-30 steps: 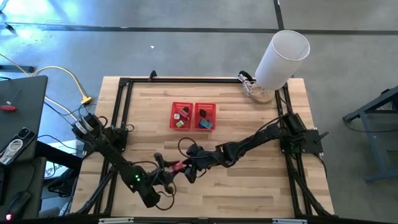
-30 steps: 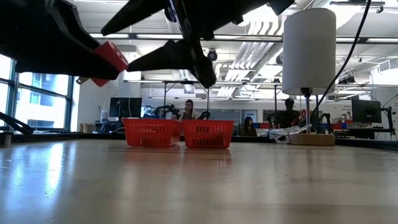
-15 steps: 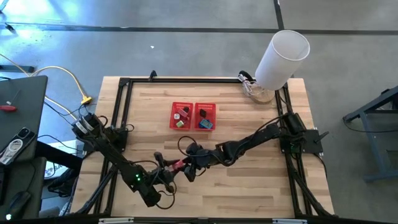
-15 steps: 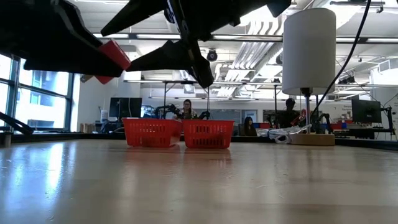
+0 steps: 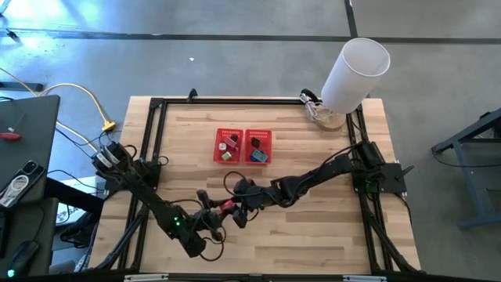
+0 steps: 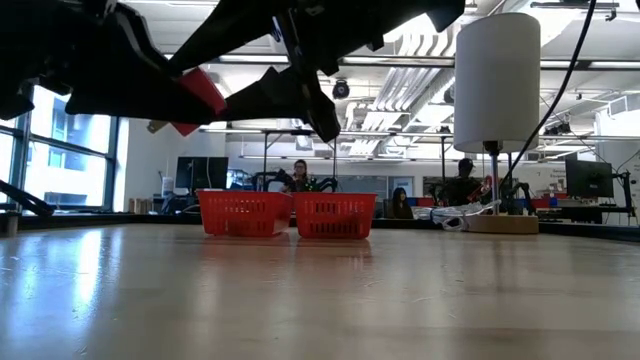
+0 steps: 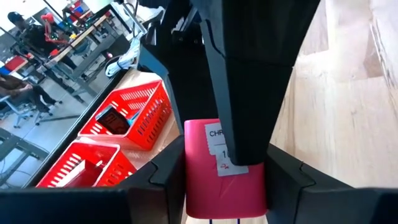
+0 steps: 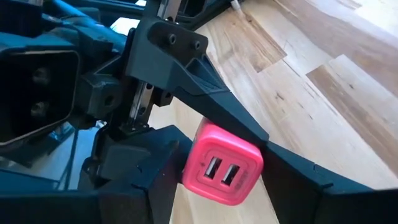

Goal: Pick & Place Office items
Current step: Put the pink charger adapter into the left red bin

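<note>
Wooden counter (image 5: pixel 313 235), two red baskets (image 5: pixel 243 146) at its 12 o'clock. Red-pink charger (image 5: pixel 228 207) near 6 o'clock, above the counter, between both end effectors. Left end effector (image 5: pixel 217 213): closed on charger. Right end effector (image 5: pixel 235 208): fingers also bracket the charger; grip uncertain.

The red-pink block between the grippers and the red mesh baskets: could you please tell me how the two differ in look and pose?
The red-pink block is a small solid cube with two slots in its face, while the red mesh baskets are far larger, open-topped and set side by side. The block hangs in the air, pinched in the left gripper with the right gripper meeting it, whereas the baskets rest on the table. Both are reddish.
</note>
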